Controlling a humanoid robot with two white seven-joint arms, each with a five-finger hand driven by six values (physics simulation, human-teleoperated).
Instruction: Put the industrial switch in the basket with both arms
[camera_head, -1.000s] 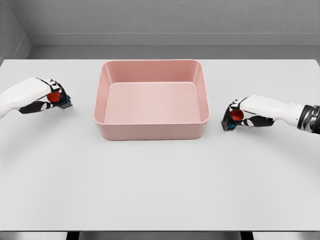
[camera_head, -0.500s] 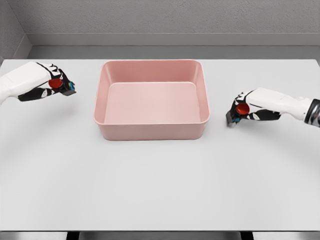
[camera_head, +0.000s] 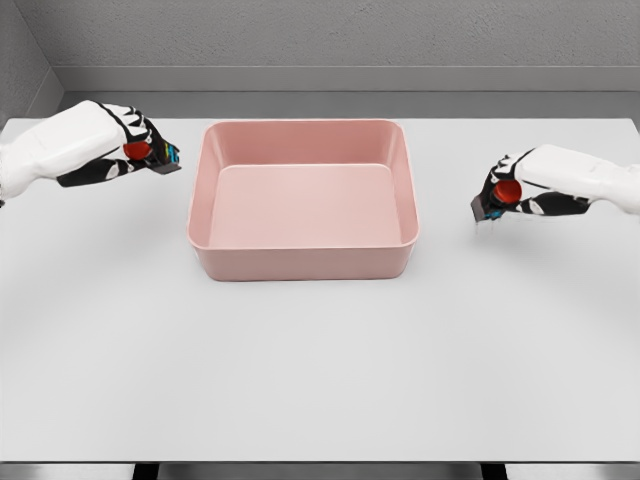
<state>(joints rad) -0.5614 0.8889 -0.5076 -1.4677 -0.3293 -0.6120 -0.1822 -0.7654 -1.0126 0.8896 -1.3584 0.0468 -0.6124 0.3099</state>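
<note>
I've got the left robot hand (camera_head: 128, 150) clamped on one industrial switch (camera_head: 152, 153) left of the pink basket (camera_head: 303, 260); the right robot hand (camera_head: 512, 190) grips another switch (camera_head: 492, 205) right of it, both above the bench (camera_head: 320, 370).

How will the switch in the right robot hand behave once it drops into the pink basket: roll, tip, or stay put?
The switch looks like a small rigid block with a red round button, so it probably won't roll. It seems light, since the right robot hand carries it in its fingers alone. Dropped into the basket, it may bounce or tip onto a side on the smooth floor.
</note>
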